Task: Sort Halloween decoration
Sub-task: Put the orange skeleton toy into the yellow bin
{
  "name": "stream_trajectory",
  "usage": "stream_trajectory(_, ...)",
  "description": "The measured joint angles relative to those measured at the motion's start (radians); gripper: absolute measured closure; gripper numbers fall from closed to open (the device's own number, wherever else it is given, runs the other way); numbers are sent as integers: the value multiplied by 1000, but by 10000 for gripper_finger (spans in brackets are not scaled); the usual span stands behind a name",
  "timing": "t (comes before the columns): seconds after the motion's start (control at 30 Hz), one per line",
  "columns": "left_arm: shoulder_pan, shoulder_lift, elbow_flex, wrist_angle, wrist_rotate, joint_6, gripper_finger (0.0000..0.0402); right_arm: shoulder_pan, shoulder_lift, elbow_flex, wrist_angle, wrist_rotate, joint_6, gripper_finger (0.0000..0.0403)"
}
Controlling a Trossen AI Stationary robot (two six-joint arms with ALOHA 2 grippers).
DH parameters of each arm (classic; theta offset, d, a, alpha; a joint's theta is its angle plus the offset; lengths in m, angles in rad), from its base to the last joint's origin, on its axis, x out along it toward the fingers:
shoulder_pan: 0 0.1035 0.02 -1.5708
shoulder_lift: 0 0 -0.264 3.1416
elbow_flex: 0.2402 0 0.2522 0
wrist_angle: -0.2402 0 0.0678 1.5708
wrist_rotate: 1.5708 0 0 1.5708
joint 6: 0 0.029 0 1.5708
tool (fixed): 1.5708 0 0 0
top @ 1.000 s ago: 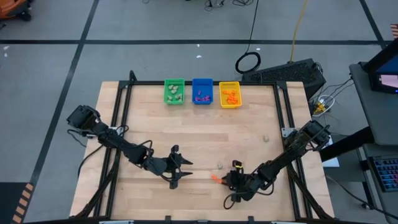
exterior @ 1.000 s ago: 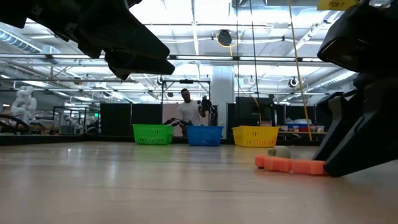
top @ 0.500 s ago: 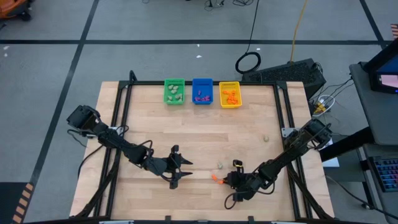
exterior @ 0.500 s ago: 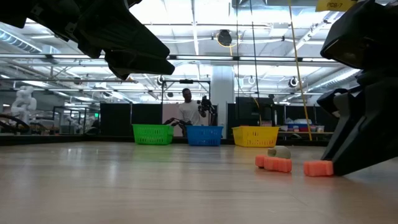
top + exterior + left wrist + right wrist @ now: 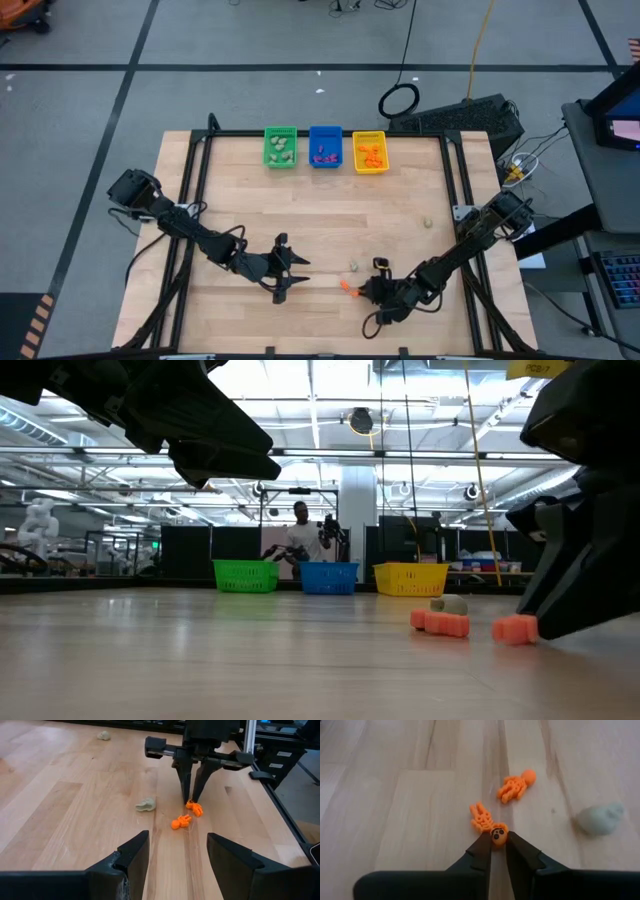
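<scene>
Two orange skeleton trinkets lie on the wooden table near its front edge. My right gripper [image 5: 497, 840] is shut on the nearer one [image 5: 482, 817], which also shows in the left wrist view [image 5: 195, 808]. The other [image 5: 516, 786] lies flat just beyond it. A pale trinket [image 5: 600, 819] rests on the table close by, and a second pale one [image 5: 427, 222] lies farther toward the right. My left gripper [image 5: 290, 272] hovers open over the table left of them, holding nothing. My right gripper pinches the skeleton's round head [image 5: 497, 835] between its two fingertips [image 5: 481, 845]. The fingers slant down at it from the table's right side. The skeleton's body [image 5: 480, 816] reaches out past the fingertips and lies on the table.
Green [image 5: 280, 147], blue [image 5: 325, 146] and yellow [image 5: 369, 152] bins stand in a row at the table's far edge, each holding trinkets. Bare wood lies between them and the grippers. A person [image 5: 300, 535] stands in the room behind the table.
In the low view the two orange skeletons first lay end to end as one line. The one at my right gripper has since been drawn a little apart from the other, toward the gripper. The other skeleton stays where it was.
</scene>
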Motion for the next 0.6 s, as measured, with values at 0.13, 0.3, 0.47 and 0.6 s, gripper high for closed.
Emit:
stream_trajectory(0.13,0,0,0,0,0,0,203,-6,-9,18,2,15,-77,369)
stream_trajectory(0.3,0,0,0,0,0,0,203,-11,-59,80,-20,18,-221,369)
stream_trajectory(0.47,0,0,0,1,0,0,203,-10,-146,147,-107,115,-416,369)
stream_trajectory(0.6,0,0,0,1,0,0,203,-11,-225,180,-178,255,-578,369)
